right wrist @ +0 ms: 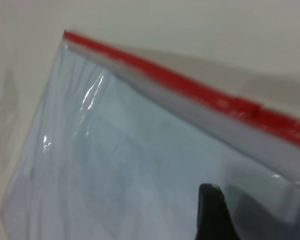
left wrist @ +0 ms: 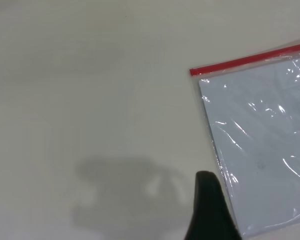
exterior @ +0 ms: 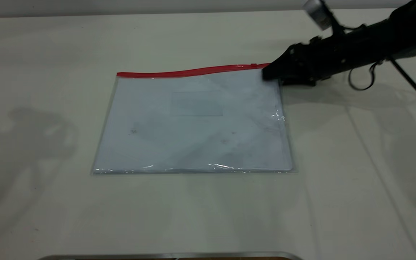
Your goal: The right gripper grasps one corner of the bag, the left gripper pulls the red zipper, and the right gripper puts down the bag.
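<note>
The bag (exterior: 193, 122) lies flat on the pale table, a clear pouch with white paper inside. The red zipper (exterior: 190, 71) runs along its far long edge, with the small slider tab (exterior: 253, 65) near the right end. My right gripper (exterior: 265, 74) is at the corner of the bag at the zipper's right end and covers that corner. In the right wrist view its black tip (right wrist: 210, 200) is over the bag (right wrist: 130, 165), just below the red zipper (right wrist: 190, 90). My left gripper (left wrist: 207, 192) shows only in the left wrist view, beside the bag's left short edge (left wrist: 215, 145).
The right arm's looped cable (exterior: 361, 77) and thin black rod (exterior: 414, 85) hang over the table to the right of the bag. A metal edge (exterior: 172, 255) runs along the table's near side. A dark shadow (exterior: 31, 133) lies on the table left of the bag.
</note>
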Robot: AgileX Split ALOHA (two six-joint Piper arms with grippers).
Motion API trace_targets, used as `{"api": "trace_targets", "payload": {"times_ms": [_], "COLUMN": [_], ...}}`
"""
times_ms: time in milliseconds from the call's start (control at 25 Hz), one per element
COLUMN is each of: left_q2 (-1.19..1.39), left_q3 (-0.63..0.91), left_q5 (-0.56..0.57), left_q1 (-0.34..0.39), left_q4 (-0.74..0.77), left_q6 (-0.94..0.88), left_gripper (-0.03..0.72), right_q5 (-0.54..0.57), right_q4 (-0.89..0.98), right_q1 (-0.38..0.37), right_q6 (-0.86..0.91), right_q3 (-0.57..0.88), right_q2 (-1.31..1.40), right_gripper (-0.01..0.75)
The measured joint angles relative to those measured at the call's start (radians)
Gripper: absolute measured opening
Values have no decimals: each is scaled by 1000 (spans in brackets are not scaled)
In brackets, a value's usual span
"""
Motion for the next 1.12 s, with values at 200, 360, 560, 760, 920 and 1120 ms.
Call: {"api": "trace_targets", "payload": {"times_ms": [200,360,560,760,920,1120], "left_q2": [0,0,0,0,35,135], "left_q3": [0,0,0,0,-10,-47], "left_q5": [17,27,31,30,19,-19], "left_q1": [0,0,0,0,-1,-59], "left_q4": [0,0,0,0,-14,-31], "left_q6": [0,0,0,0,3,59], "left_gripper": [548,548,548,548,548,548], "right_q5": [12,12,67,128,210,231], "right_q4": [37,72,72,19,-63,-210], "right_q1": [29,28,25,19,24,74], "right_q6": [-12,-28,-44,-64,-64,35], "right_q3": [0,0,0,0,0,0], "right_q2": [1,1,1,-8,-56,-138], "right_gripper": [456,326,97,33,33,33]}}
